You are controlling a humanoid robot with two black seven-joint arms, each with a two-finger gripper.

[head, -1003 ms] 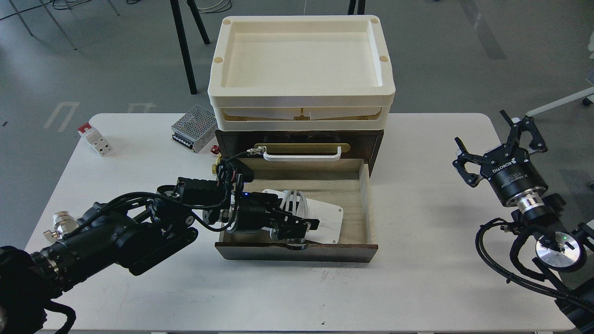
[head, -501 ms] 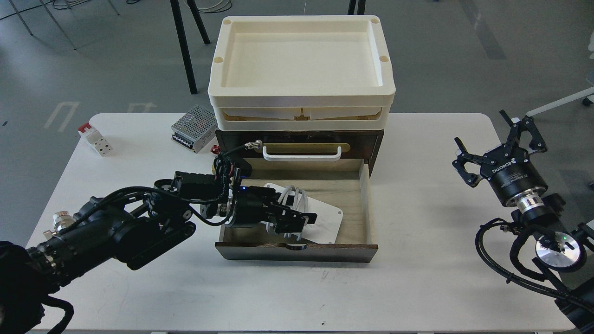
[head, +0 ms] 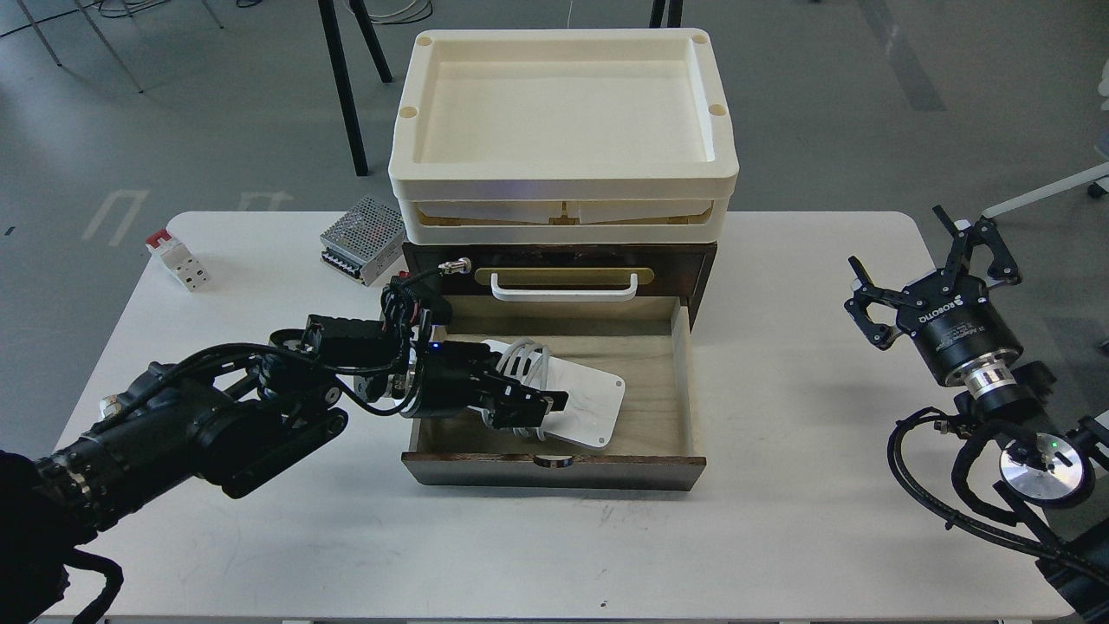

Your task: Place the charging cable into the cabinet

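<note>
The cabinet stands at the table's back middle, with its lower drawer pulled open toward me. The charging cable, a white card with white cord loops, lies tilted inside the drawer, in its left half. My left gripper reaches into the drawer from the left and is shut on the cable at the cord loops; its fingers cover part of the card. My right gripper is open and empty, held up over the table's right edge, far from the cabinet.
Two stacked cream trays sit on top of the cabinet. A perforated metal power-supply box lies left of the cabinet, and a red-and-white block lies at the table's back left. The upper drawer's white handle is just above the open drawer.
My left gripper has drawn back to the left and slightly away from me, and the cable has moved left with it inside the drawer. The right arm has not moved.
</note>
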